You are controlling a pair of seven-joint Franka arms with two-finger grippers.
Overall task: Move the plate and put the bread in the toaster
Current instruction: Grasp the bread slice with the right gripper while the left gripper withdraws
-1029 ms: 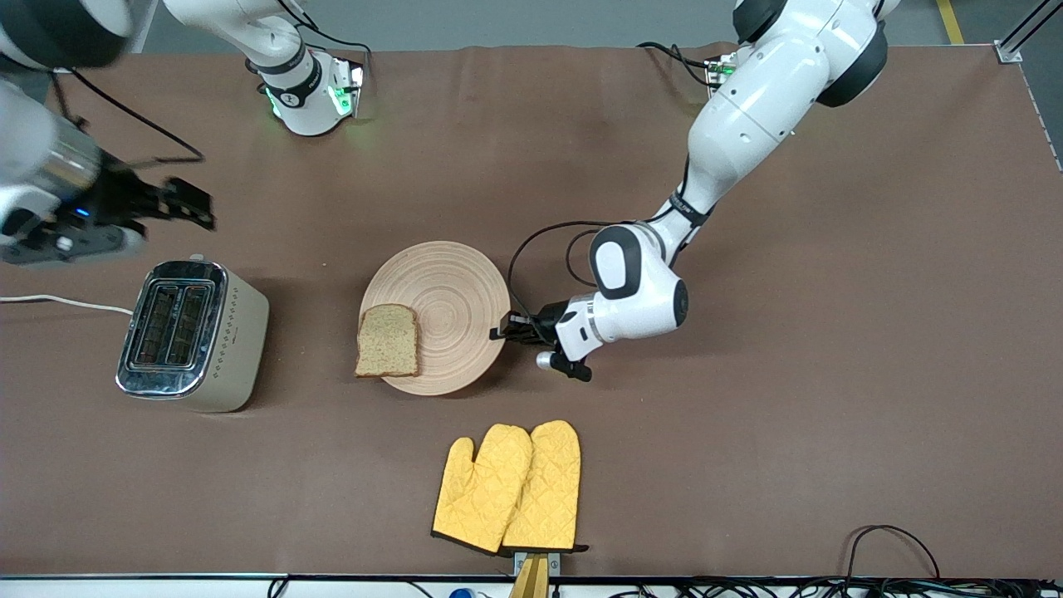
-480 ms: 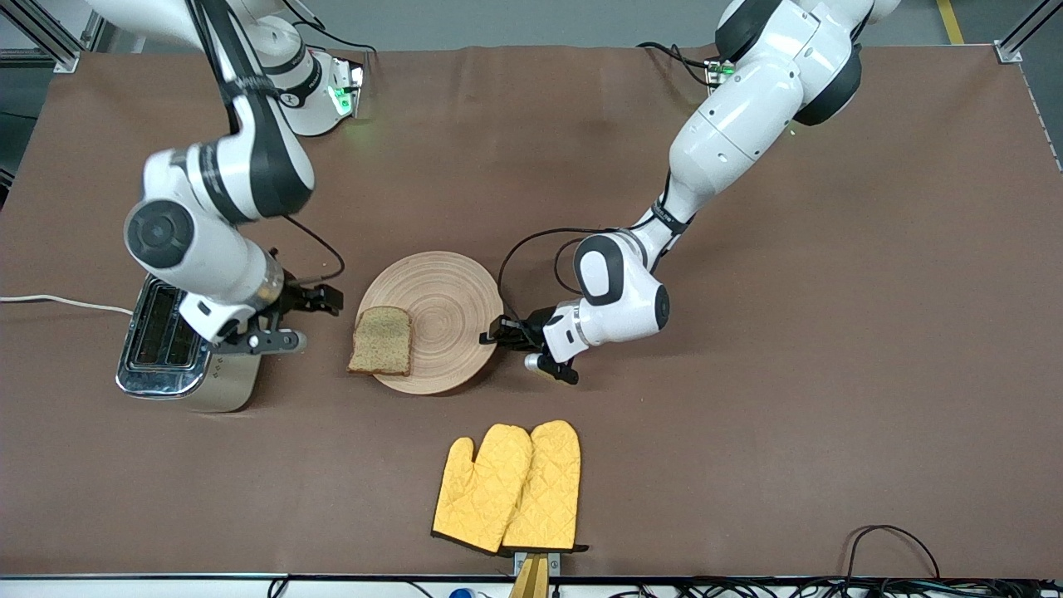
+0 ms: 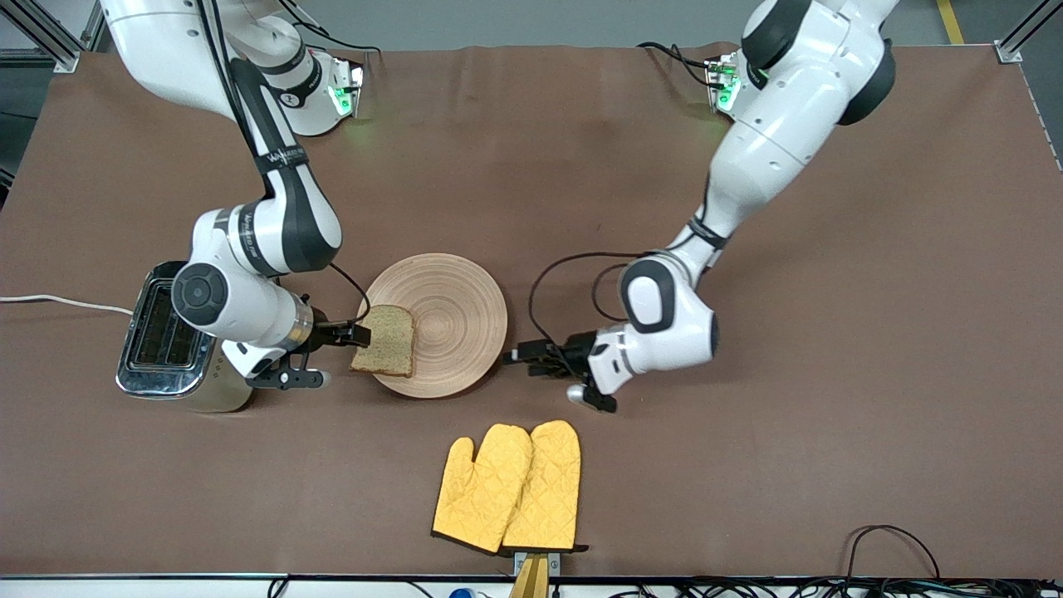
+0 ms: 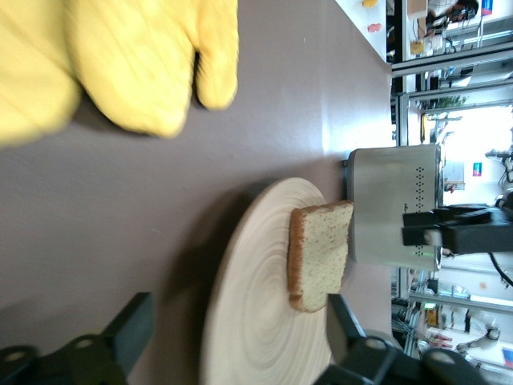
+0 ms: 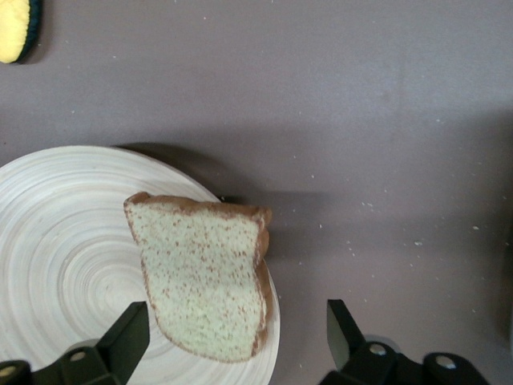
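Three risks, ranked by the size of the thing involved.

1. Toaster (image 3: 187, 336): it stands at the right arm's end of the table, slots up, apart from the plate. The right arm's wrist hangs over its chrome top. We judge that a careless lift or swing could knock or shift it, and the slots would then no longer be where we aim.

2. Plate (image 3: 453, 320): it lies flat mid-table. The left gripper (image 3: 519, 359) sits just beside its rim, apart from it, fingers spread wide and holding nothing. If that arm drifts inward, it could nudge the plate and carry the slice out of line.

3. Bread (image 3: 385, 340): it lies on the plate's edge toward the toaster, one crust overhanging the rim. The right gripper (image 3: 359, 335) is still well above the slice, fingers wide and nothing gripped yet; in the right wrist view the slice lies between them. We expect a shallow bite to tear the crust or tip the slice off onto the table; a hard pinch could crush it.
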